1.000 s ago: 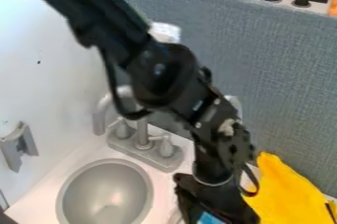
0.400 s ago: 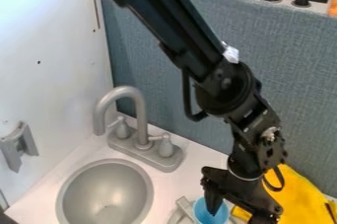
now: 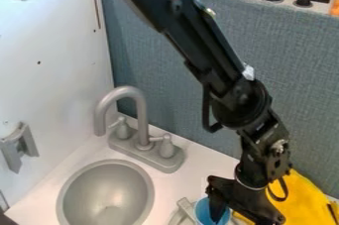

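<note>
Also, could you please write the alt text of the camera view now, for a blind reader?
A black robot arm slants down from the top left, its open gripper at a blue cup near the bottom edge. A yellow cloth lies to the right, and a gray sink with a faucet is to the left, in a white counter.

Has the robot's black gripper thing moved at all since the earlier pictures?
Yes. Compared with the first picture, the gripper is now farther right in the view, farther from the round sink.

The blue cup (image 3: 202, 212) looks smooth (perhaps plastic).
</note>
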### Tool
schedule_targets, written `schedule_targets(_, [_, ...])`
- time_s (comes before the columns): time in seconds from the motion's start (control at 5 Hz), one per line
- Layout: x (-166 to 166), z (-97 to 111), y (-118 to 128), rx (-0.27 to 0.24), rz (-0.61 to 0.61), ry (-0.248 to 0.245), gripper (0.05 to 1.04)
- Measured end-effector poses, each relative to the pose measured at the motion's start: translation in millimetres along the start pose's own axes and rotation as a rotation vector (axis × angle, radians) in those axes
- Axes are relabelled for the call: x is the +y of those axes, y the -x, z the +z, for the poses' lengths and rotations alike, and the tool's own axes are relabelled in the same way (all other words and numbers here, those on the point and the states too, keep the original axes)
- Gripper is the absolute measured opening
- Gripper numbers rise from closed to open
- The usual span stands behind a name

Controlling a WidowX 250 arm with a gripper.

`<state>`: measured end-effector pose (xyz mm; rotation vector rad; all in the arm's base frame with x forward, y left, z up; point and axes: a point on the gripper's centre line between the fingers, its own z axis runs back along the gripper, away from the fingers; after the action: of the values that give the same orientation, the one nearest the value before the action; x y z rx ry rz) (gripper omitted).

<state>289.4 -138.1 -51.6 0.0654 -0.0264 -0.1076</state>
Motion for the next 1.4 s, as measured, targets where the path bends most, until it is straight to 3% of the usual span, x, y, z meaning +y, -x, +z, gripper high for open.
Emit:
schedule_targets(0.2, [4.0, -7.9, 4.7, 0.040, 0.017, -0.017, 0.941])
schedule_targets(0.6, [9.1, -10.9, 4.0, 0.039, 0.040, 0.018, 0.364])
schedule_targets(0.8, [10.0, -11.3, 8.5, 0.040, 0.038, 0.018, 0.158])
schedule_targets(1.0, [13.5, -0.6, 17.9, 0.042, 0.035, 0.021, 0.104])
schedule_targets(1.2, [18.8, 40.7, 28.9, -0.013, 0.047, 0.054, 0.101])
schedule_targets(1.4, [46.7, 57.1, 44.5, -0.005, 0.114, 0.027, 0.101])
